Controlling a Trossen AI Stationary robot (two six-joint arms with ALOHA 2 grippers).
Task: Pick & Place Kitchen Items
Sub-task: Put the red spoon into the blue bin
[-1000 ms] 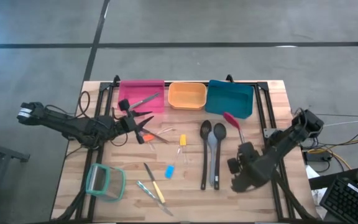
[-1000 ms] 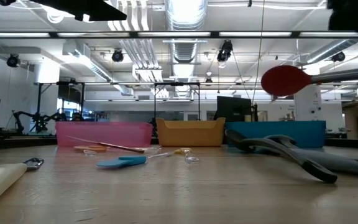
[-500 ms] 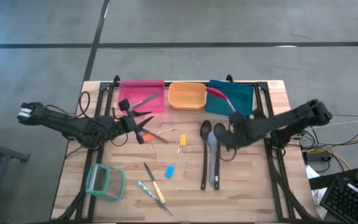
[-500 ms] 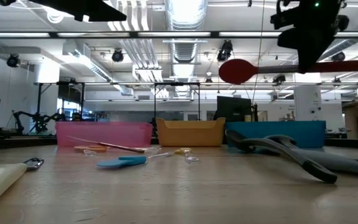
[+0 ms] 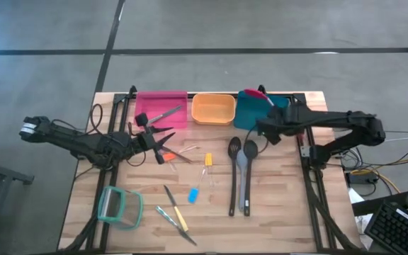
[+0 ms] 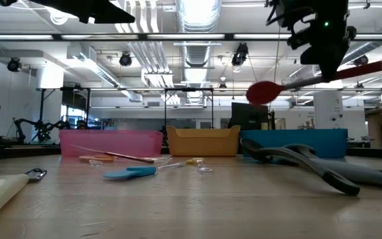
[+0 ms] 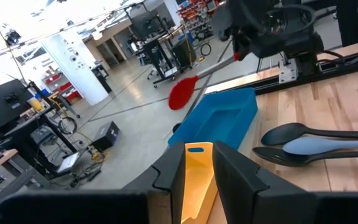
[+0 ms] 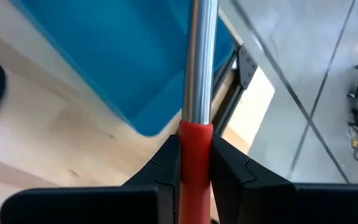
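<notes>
Swung over the teal bin (image 5: 262,113): right gripper (image 5: 269,127) clamping red-handled, steel-shafted spoon (image 6: 265,92)

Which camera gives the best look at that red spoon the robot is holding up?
The low view: the whole red spoon shows, head to handle. The left wrist view shows it far off, the right wrist view only its handle, the high view just a sliver over the blue bin.

Left wrist view: bins and utensils on the wooden table (image 7: 347,118).
Left gripper (image 7: 197,177) fingers frame the orange bin (image 7: 199,180); beyond it the blue bin (image 7: 219,118). Two dark spoons (image 7: 309,143) lie beside it. Above, the right gripper (image 7: 253,43) clamps a red spoon (image 7: 183,93).
</notes>
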